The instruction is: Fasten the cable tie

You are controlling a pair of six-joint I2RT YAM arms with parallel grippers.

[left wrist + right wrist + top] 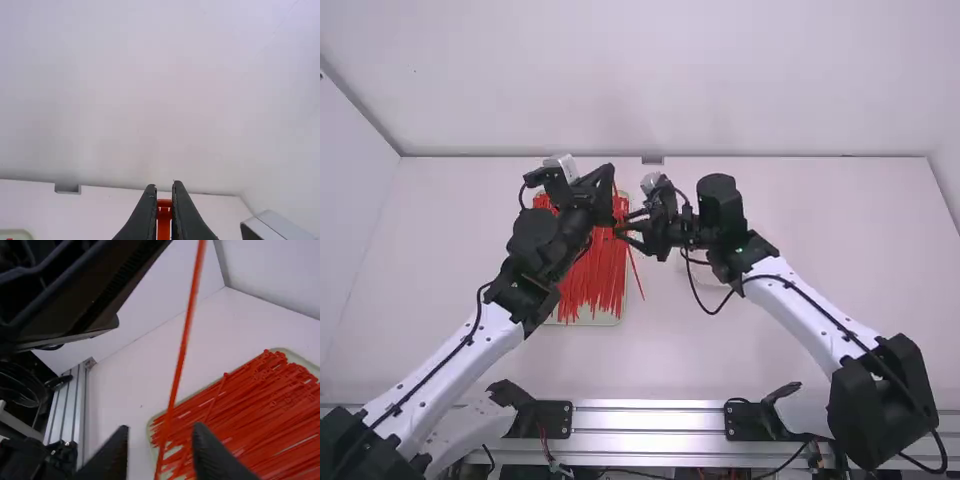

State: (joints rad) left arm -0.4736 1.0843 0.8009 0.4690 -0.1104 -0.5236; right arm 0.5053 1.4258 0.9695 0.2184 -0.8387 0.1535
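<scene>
Dangling from the left pincer (164, 188), the one red cable tie (634, 268) is the thing to watch. That pincer's fingers are squeezed together on one end of it, up above the bench (820, 210), left of the middle. The rest of the strip hangs down and toward the near side, past the right edge of the tray (588, 322) that holds the pile of spare ties (592, 275).

The right pincer (160, 430) sits just right of the tie with its fingers apart. The strip runs through the gap between them, not gripped as far as I can tell. My guess is the right side now has to catch the loose length and take it over from the left.

Stuff that could bite:
- The strip is thin and floppy, so closing off-centre would probably flick it out sideways.
- The hanging end is near the pile, so grabbing low could snag a spare.
- A hard tug might yank it out of the left grip.
</scene>
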